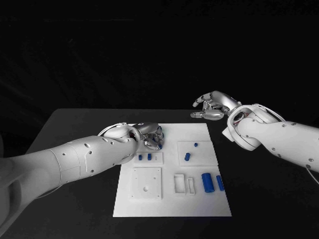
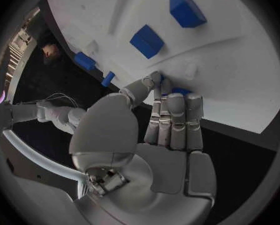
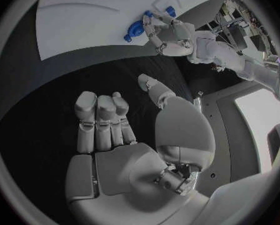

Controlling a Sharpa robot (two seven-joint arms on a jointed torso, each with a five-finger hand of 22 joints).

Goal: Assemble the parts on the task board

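The white task board [image 1: 172, 204] lies in the middle of the black table. My left hand [image 1: 149, 135] is down on its far left corner, fingers [image 2: 171, 110] curled with the thumb against a small round blue part [image 3: 134, 29] that is mostly hidden under the fingertips. My right hand [image 1: 213, 107] hovers above the table beyond the board's far right corner, fingers [image 3: 99, 122] curled in with nothing in them. Other blue parts sit on the board: two small pegs [image 1: 144, 157] just below my left hand, two pieces [image 1: 191, 151] right of centre, and two longer pieces [image 1: 213, 182] near the right edge.
A square white plate with holes [image 1: 146, 182] and a narrow white frame [image 1: 184, 183] lie on the board's near half. Bare black table [image 1: 274, 199] surrounds the board on every side.
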